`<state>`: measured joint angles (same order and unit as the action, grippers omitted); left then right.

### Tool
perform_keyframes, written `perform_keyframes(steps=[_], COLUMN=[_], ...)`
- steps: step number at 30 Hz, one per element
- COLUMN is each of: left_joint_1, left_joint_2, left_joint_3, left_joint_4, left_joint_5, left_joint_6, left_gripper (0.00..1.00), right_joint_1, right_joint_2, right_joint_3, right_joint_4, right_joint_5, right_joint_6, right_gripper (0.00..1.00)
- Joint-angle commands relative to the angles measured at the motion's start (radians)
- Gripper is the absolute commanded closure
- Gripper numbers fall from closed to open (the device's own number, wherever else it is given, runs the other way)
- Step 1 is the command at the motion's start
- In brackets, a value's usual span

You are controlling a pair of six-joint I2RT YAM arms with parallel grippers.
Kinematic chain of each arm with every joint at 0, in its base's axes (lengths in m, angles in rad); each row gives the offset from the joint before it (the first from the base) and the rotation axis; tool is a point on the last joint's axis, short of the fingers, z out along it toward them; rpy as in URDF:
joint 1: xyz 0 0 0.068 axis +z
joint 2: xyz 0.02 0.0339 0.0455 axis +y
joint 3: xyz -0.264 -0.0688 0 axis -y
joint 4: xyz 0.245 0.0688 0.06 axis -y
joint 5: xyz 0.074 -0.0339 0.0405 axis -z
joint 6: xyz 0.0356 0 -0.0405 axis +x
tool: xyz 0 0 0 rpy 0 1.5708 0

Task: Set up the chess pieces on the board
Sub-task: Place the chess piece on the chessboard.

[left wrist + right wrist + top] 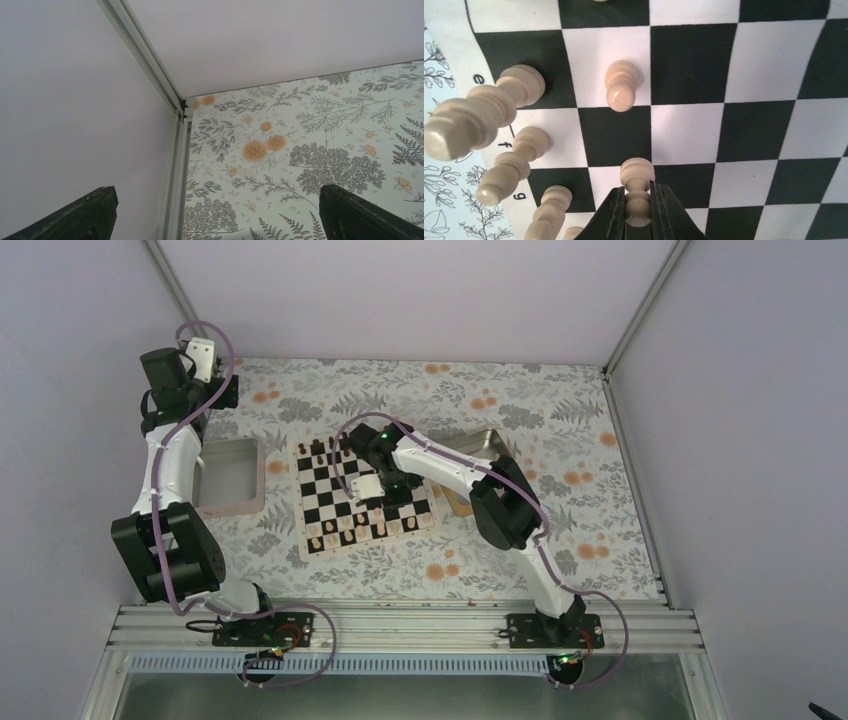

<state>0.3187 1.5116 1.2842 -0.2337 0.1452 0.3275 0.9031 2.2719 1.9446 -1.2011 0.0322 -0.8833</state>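
Observation:
The board [322, 502] lies flat in the middle of the table, black and white checks with a cream border. Light tan chess pieces [340, 530] stand along its near edge, and in the right wrist view several [519, 85] crowd the left side. My right gripper [638, 192] is low over the board and shut on a light tan pawn [637, 172], which is held upright just above the board. Another pawn [621, 85] stands alone further up. My left gripper [220, 220] is open, empty and raised at the back left [222, 390], far from the board.
Dark brown pieces [322, 450] line the board's far edge. A pale pinkish-rimmed tray [230, 477] sits left of the board. A gold tin tray [485, 445] sits to its right, partly behind my right arm. Enclosure walls and a metal post [175, 165] stand close by the left gripper.

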Motion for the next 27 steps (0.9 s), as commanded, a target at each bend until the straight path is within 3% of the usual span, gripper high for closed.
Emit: perform_keyframes(steps=[1, 27], left_joint_1=[0.008, 0.008], left_joint_2=[-0.027, -0.022], left_joint_3=[-0.001, -0.009], left_joint_4=[0.006, 0.013], left_joint_5=[0.019, 0.016], left_joint_6=[-0.008, -0.004], left_gripper=[0.0, 0.0], right_joint_1=[0.012, 0.013], right_joint_2=[0.031, 0.087], right_joint_3=[0.028, 0.061], right_joint_4=[-0.036, -0.048], right_joint_5=[-0.041, -0.061], right_joint_6=[-0.036, -0.049], right_gripper=[0.94, 0.9])
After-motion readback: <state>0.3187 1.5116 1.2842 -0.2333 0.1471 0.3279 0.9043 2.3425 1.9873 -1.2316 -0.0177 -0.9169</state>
